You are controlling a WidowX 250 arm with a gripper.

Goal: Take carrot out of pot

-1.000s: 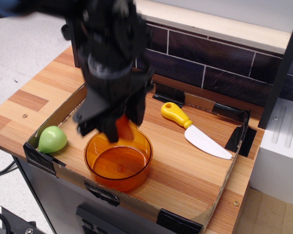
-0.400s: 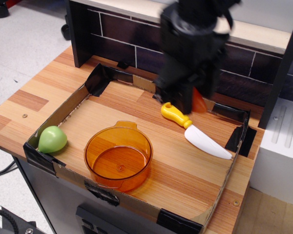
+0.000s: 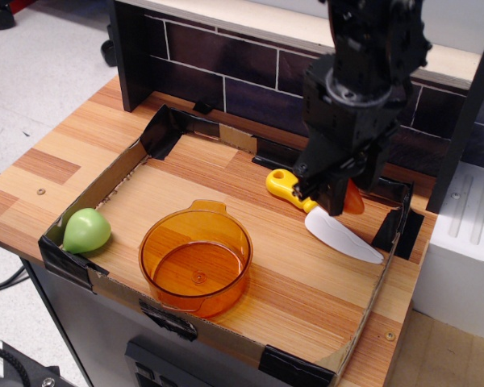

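The orange translucent pot point(image 3: 196, 268) sits at the front of the cardboard tray, empty, with its tab handle at the far rim. My black gripper point(image 3: 344, 196) is at the right rear of the tray, above the toy knife, shut on the orange carrot point(image 3: 352, 198). Only a small part of the carrot shows below the fingers. The gripper is well to the right of the pot and apart from it.
A toy knife point(image 3: 323, 216) with a yellow handle and white blade lies under the gripper. A green pear-shaped toy point(image 3: 86, 230) lies in the tray's front left corner. The cardboard tray wall point(image 3: 105, 189) rings the work area. A dark tiled backsplash point(image 3: 250, 76) stands behind.
The gripper lifted the carrot out of the pot and carried it right and back, now over the knife and a little lower. The pot is empty and has not moved.
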